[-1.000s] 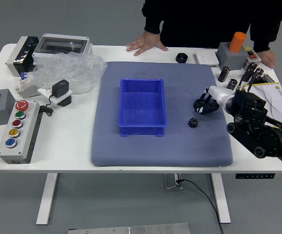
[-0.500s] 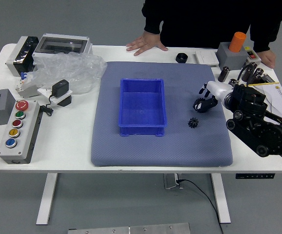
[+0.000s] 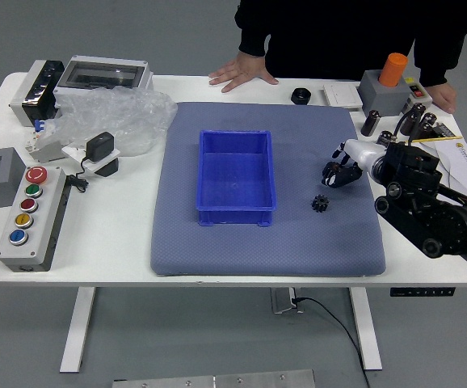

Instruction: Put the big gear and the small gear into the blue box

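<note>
The blue box (image 3: pixel 236 171) stands open and empty on the grey-blue mat (image 3: pixel 217 255). The small black gear (image 3: pixel 320 203) lies on the mat to the right of the box. Just beyond it is a larger dark shape, apparently the big gear (image 3: pixel 330 172), partly covered by my right hand (image 3: pixel 343 161). That hand reaches in from the right with its white shell over the mat's right side. Whether it holds the gear cannot be made out. My left arm is out of view.
A person stands at the far side, one hand (image 3: pixel 243 70) flat on the table, the other (image 3: pixel 443 96) at the far right corner. A button box (image 3: pixel 34 226) and plastic wrap (image 3: pixel 112 120) lie left. A black round part (image 3: pixel 300 96) and an orange cylinder (image 3: pixel 393 69) stand at the back.
My right hand has barely moved over the mat since the earliest frame. The dark shape beside it has moved a little in the latest frame. Box, small gear and person's hands stay put.
</note>
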